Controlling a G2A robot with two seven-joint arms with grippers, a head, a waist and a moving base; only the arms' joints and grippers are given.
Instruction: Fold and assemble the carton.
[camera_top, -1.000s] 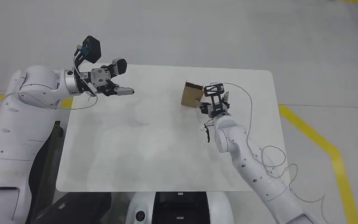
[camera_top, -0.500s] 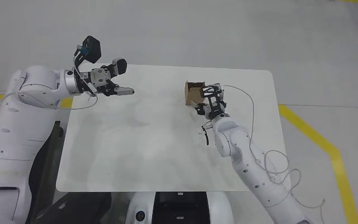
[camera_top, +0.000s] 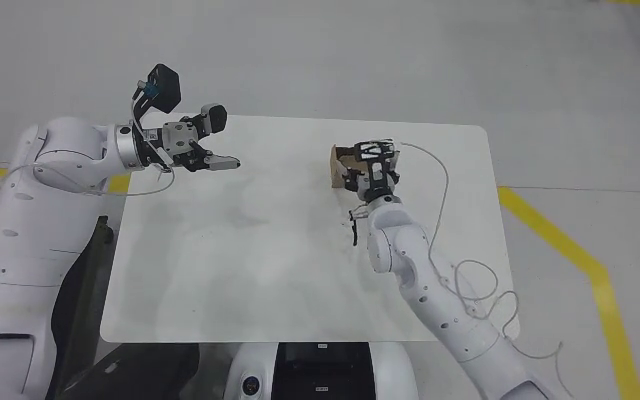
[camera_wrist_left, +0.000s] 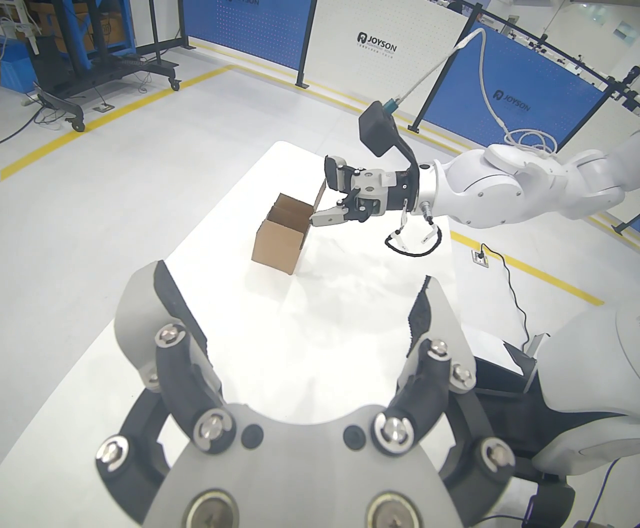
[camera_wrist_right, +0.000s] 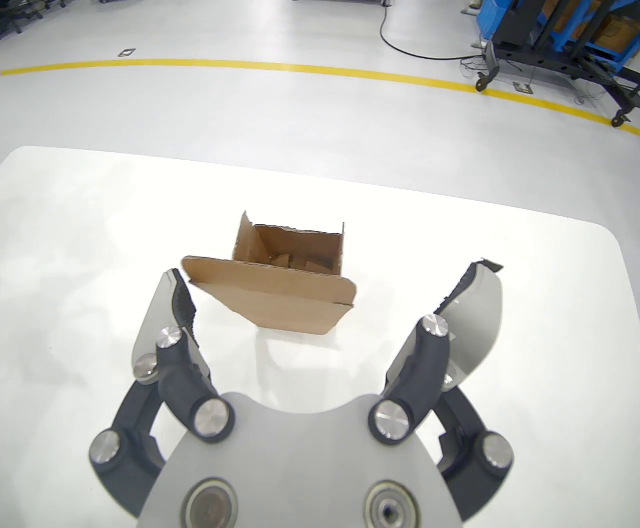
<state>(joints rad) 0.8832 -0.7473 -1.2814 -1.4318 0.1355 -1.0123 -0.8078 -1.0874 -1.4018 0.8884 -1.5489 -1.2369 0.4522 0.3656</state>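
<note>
Two grippers, both mine, both open.

Top view: the carton (camera_top: 347, 166) sits on the counter (camera_top: 250, 260), far side, right of centre. My right gripper (camera_top: 374, 160) is at its right edge. My left gripper (camera_top: 225, 140) hangs well apart, over the counter's far left corner.

Left wrist view: left gripper (camera_wrist_left: 292, 280) fingers spread wide. Carton (camera_wrist_left: 279, 242) upright, top open, one flap (camera_wrist_left: 320, 192) raised, right gripper (camera_wrist_left: 330, 197) spread around that flap.

Right wrist view: right gripper (camera_wrist_right: 327, 272) wide open. The flap (camera_wrist_right: 280, 300) lies between my fingers (camera_wrist_right: 172, 305), not clamped. Carton body (camera_wrist_right: 295, 247) just beyond.
</note>
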